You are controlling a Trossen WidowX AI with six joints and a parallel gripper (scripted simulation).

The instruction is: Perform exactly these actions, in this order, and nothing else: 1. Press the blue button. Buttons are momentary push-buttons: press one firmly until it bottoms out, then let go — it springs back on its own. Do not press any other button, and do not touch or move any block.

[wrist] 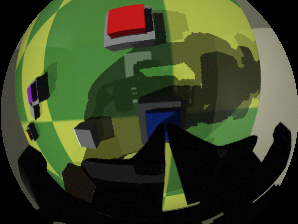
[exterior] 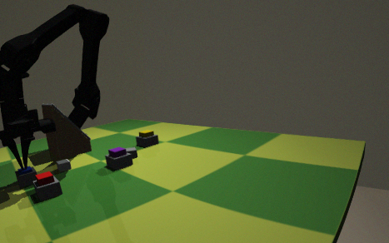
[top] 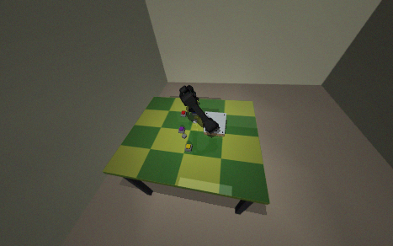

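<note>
The blue button (exterior: pixel 25 170) sits directly under the end effector (exterior: pixel 21 163), whose closed, empty fingertips come down onto its cap in the exterior view; whether the cap has bottomed out I cannot tell. Closing the fingers makes sense here: together they form one narrow point that can push a small cap without spreading onto anything beside it. The wrist view agrees, with the blue cap (wrist: pixel 160 121) just ahead of the joined tips.

The approach is nearly vertical, probably because the neighbours are crowded. The red button (exterior: pixel 44 179) stands just beside the end effector, toward the exterior camera (the closest thing to avoid), and a grey block (exterior: pixel 63 164) lies near on its other side. The purple button (exterior: pixel 117 152) and yellow button (exterior: pixel 146 134) are well apart, farther along the checkered worktop (exterior: pixel 245 183). A straight lift afterwards would let the cap spring back.
</note>
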